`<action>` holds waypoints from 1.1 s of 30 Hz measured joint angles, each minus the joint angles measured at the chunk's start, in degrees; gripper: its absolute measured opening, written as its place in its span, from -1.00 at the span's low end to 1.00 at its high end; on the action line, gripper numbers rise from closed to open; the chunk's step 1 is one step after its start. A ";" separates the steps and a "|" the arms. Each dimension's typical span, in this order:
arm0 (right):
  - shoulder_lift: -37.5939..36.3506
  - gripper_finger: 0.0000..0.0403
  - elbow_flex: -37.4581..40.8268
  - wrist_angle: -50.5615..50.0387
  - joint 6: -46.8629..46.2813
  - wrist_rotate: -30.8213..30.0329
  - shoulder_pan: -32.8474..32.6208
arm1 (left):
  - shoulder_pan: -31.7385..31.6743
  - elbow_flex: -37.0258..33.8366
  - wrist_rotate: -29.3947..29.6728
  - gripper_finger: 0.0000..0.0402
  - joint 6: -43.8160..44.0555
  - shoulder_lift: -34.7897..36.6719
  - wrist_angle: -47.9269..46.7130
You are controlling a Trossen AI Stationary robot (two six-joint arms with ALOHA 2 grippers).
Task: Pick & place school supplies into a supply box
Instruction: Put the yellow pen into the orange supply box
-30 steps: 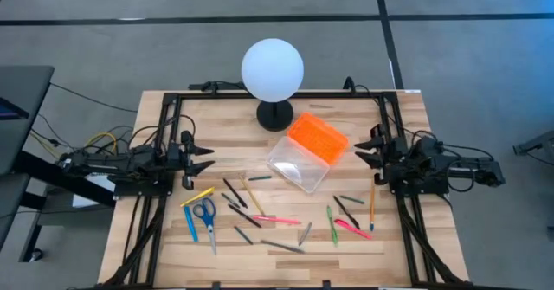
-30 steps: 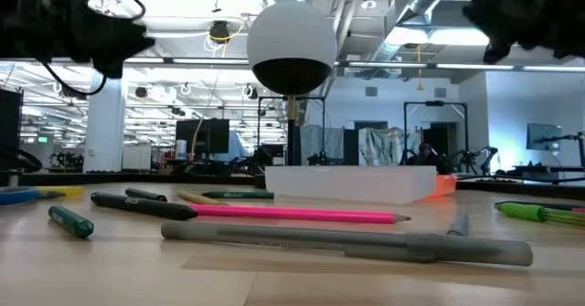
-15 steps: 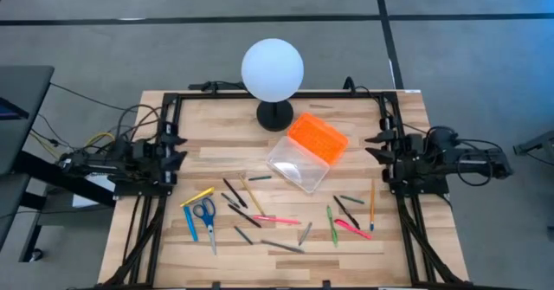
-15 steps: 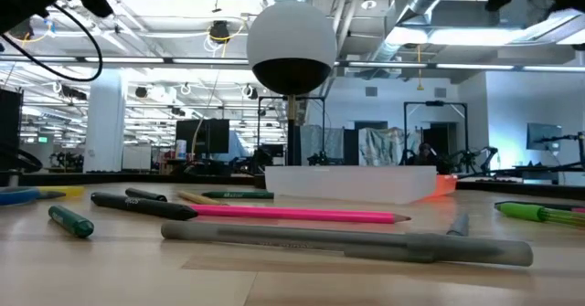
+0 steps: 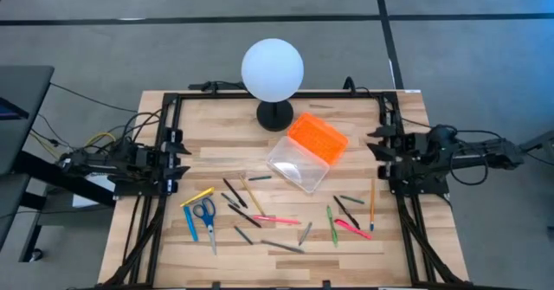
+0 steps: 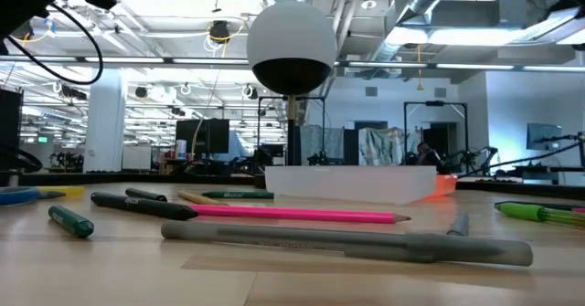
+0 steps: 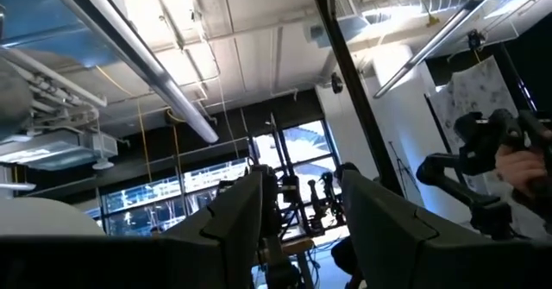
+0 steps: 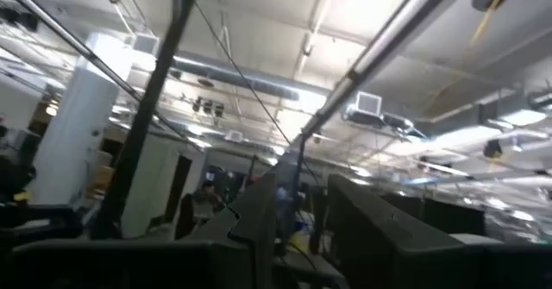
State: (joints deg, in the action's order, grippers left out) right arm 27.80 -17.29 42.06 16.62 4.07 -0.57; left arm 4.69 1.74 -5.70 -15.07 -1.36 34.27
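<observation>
The school supplies lie loose on the wooden table's near half: blue-handled scissors (image 5: pixel 205 212), a pink pencil (image 5: pixel 277 219) (image 6: pixel 292 213), an orange pencil (image 5: pixel 372 205), green markers (image 5: pixel 331 225), black pens (image 5: pixel 235 193) and a grey pen (image 6: pixel 347 244). The supply box (image 5: pixel 297 164) lies open behind them, resting on its clear body, its orange lid (image 5: pixel 318 137) swung back toward the far right. My left gripper (image 5: pixel 179 156) (image 7: pixel 302 229) hangs open at the left edge, tipped upward. My right gripper (image 5: pixel 379 150) (image 8: pixel 302 229) hangs open at the right edge, also tipped upward. Both hold nothing.
A white globe lamp (image 5: pixel 273 69) (image 6: pixel 291 46) on a black base stands at the table's far middle, just behind the box. Black frame rails (image 5: pixel 164 108) run along the left, right and far edges. Bare wood lies between the box and the left gripper.
Both grippers have drawn back from the table's middle toward their own side edges, risen and tipped their fingers upward; in the low view they have climbed toward the top of the picture. The supplies and the box have kept still.
</observation>
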 joint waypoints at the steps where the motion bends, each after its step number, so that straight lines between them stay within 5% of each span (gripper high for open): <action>1: 2.22 -0.50 -1.24 -0.33 -0.12 -0.02 0.59 | 0.00 0.92 0.00 -0.21 -0.04 -0.44 -0.56; 7: 17.46 -0.50 -9.03 -3.83 -3.09 0.11 2.59 | 0.00 8.97 -0.02 -0.21 -0.07 -8.83 -4.50; 18: 37.42 -0.50 -17.54 -6.07 -1.06 0.34 -0.84 | 0.91 30.06 1.40 -0.21 3.97 -39.33 -28.06; 27: 42.79 -0.50 -18.02 -9.22 0.99 -1.71 -4.56 | 9.38 45.85 17.50 -0.21 12.92 -57.29 -54.26; 33: 42.81 -0.50 -18.02 -18.36 -0.06 -4.46 -7.41 | 16.65 50.23 28.66 -0.21 27.59 -63.71 -70.61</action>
State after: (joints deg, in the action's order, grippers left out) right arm 70.61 -35.31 23.70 16.56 -0.39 -7.98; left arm 21.34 51.96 22.96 12.52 -65.07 -36.34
